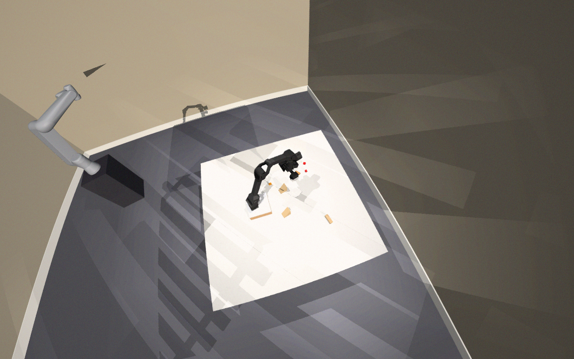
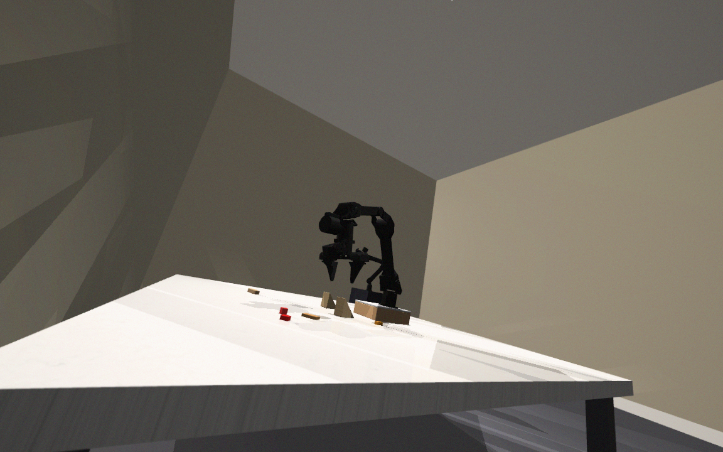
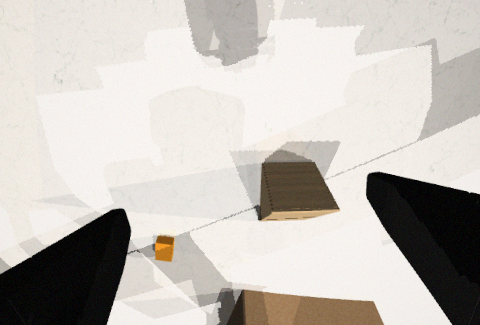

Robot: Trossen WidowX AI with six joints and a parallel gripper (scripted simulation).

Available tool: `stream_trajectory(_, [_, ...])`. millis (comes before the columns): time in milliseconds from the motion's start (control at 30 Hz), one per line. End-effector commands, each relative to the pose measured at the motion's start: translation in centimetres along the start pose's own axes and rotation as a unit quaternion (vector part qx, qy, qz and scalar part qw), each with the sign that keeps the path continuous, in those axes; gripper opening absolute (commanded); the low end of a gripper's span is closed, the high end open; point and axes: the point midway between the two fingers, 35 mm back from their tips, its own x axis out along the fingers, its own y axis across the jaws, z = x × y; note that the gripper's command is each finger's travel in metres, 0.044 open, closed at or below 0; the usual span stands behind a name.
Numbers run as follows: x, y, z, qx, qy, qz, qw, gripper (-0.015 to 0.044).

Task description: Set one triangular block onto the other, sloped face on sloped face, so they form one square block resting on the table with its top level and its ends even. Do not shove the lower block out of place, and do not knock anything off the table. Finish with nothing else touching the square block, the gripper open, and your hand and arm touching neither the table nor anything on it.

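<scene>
Two wooden triangular blocks stand apart on the white table (image 1: 244, 250) (image 2: 184, 348). The first block (image 1: 283, 186) (image 2: 342, 307) (image 3: 297, 187) is nearer the orange cube, its face dark in shadow in the wrist view. The second block (image 1: 286, 213) (image 2: 326, 300) stands to one side and is not identifiable in the wrist view. In the exterior view both look tall at the left and slope down to the right. My gripper (image 1: 289, 171) (image 2: 342, 280) (image 3: 250, 203) is open and empty, pointing down, above the table and clear of both blocks.
A small orange cube (image 1: 269, 183) (image 2: 378, 322) (image 3: 164, 248) lies near my base box (image 1: 261, 216) (image 2: 381, 312). Two red pieces (image 1: 304, 163) (image 2: 285, 317) lie beyond a thin plank (image 1: 298, 172) (image 2: 310, 316). Another plank (image 1: 328, 218) (image 2: 253, 290) lies farther off. A grey arm (image 1: 53, 147) stands beyond the table.
</scene>
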Motion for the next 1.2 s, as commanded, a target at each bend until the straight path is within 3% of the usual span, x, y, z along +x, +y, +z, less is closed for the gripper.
stream_trajectory(0, [1.6,-2.9,-1.6,0.058,0.099,-0.031,0.993,0.044])
stream_trajectory(1167, [6.5,-3.7,-2.9,0.064,0.133,-0.027,0.989,0.044])
